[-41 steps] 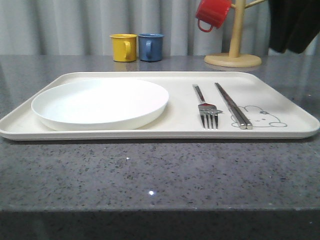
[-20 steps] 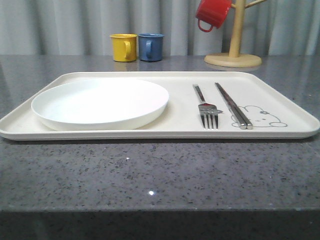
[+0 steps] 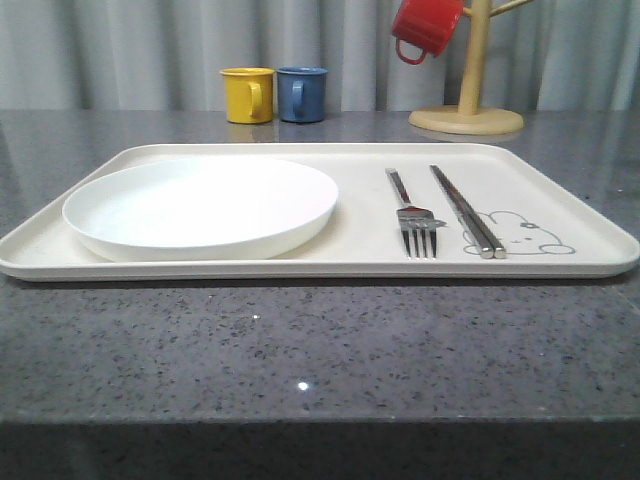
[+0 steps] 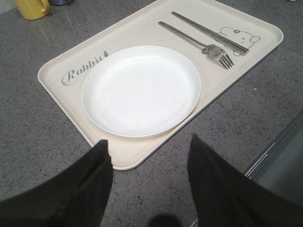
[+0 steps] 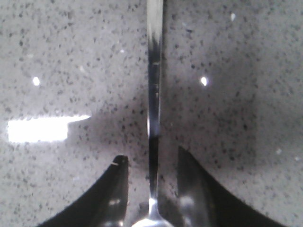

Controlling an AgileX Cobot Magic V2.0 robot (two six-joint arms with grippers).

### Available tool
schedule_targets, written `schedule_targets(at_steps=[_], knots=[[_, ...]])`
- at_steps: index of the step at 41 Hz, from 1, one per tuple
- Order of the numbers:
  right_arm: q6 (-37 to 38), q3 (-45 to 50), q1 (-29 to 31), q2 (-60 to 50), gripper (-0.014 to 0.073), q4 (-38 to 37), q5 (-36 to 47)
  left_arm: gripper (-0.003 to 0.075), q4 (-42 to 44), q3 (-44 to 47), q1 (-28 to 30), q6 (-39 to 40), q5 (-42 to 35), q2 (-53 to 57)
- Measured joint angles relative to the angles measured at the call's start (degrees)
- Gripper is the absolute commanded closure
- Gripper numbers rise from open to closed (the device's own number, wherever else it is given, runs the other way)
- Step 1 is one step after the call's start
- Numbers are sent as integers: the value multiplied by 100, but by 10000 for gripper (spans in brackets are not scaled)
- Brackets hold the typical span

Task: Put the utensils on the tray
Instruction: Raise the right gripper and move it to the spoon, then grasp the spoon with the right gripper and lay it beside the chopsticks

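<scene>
The cream tray (image 3: 320, 268) lies on the grey counter. On it are the white plate (image 3: 200, 205) at the left, a silver fork (image 3: 412, 215) and a pair of metal chopsticks (image 3: 465, 210) by the rabbit drawing. The left wrist view shows the same tray (image 4: 61, 61), plate (image 4: 141, 90), fork (image 4: 199, 42) and chopsticks (image 4: 208, 32). My left gripper (image 4: 149, 142) hangs open over the tray's near corner, holding nothing. In the right wrist view the spoon (image 5: 154, 94) lies on bare counter, its handle between the fingers of my open right gripper (image 5: 151, 155), with gaps on both sides.
A yellow mug (image 3: 246, 95) and a blue mug (image 3: 302, 94) stand behind the tray. A red mug (image 3: 427, 25) hangs on a wooden mug tree (image 3: 470, 70) at the back right. The counter's edge (image 4: 274, 146) runs close to the tray.
A dark shape at the front view's top right, seen earlier, has left that view. Tray, plate, fork and chopsticks have not moved.
</scene>
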State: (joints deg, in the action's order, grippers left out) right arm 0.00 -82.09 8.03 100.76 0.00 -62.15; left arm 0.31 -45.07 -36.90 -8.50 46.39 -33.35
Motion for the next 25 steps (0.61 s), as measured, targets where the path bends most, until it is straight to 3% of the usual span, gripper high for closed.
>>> schedule_targets(at_steps=[6,15,25], knots=[[0,0,0,183,322,0,48,363,0,0,0,0,0,0],[0,0,0,209,579,0,48,363,0,0,0,0,0,0],[0,-146,-9,218,610,59,-297,363,0,0,0,0,0,0]])
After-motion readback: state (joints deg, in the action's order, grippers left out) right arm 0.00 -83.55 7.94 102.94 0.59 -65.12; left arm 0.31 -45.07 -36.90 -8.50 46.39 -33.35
